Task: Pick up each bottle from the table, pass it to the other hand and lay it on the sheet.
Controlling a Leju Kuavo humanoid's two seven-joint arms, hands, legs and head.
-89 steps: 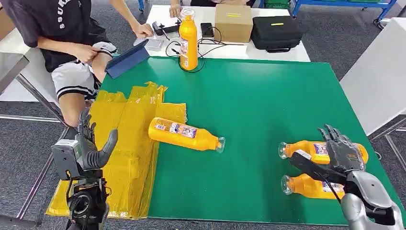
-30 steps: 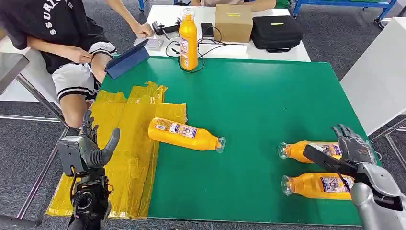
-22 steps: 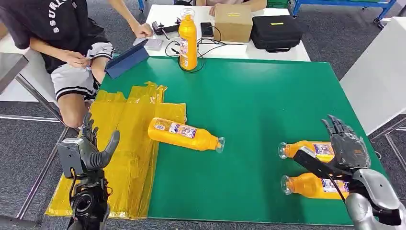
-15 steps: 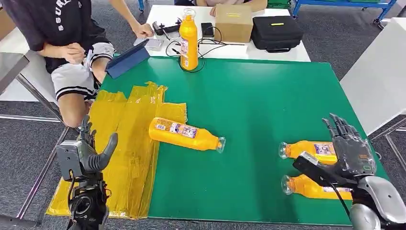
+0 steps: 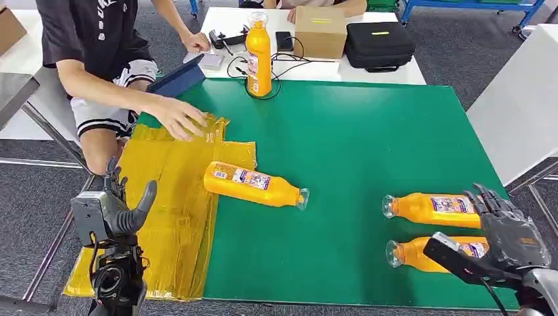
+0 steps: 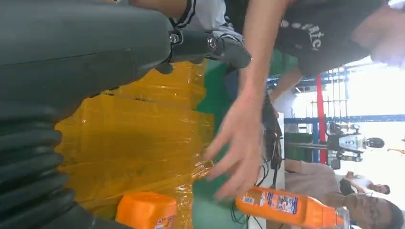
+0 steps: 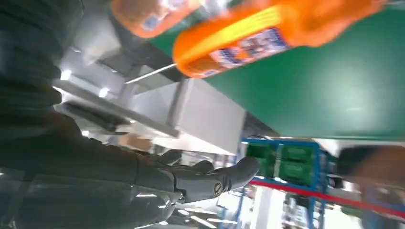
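Two orange bottles lie side by side on the green mat [image 5: 355, 131] at the right, the farther one [image 5: 434, 209] and the nearer one [image 5: 421, 254]. My right hand [image 5: 510, 238] hovers open by their base ends, holding nothing; its fingers [image 7: 210, 179] are spread, with a bottle [image 7: 248, 40] beyond them. A third bottle [image 5: 253, 184] lies with its base at the yellow sheet's [image 5: 171, 197] right edge. A fourth bottle [image 5: 258, 56] stands upright at the mat's far edge. My left hand [image 5: 115, 210] is raised open at the sheet's left side.
A person sits at the far left with one hand [image 5: 177, 117] stretched onto the sheet's far end, the same hand [image 6: 239, 148] close in the left wrist view. Behind the mat a white table [image 5: 408, 72] holds a cardboard box [image 5: 320, 29], a black case [image 5: 380, 45] and cables.
My right hand has drawn back from over the two right bottles towards the near right corner, empty. The person's hand has reached onto the sheet. My left hand has barely moved.
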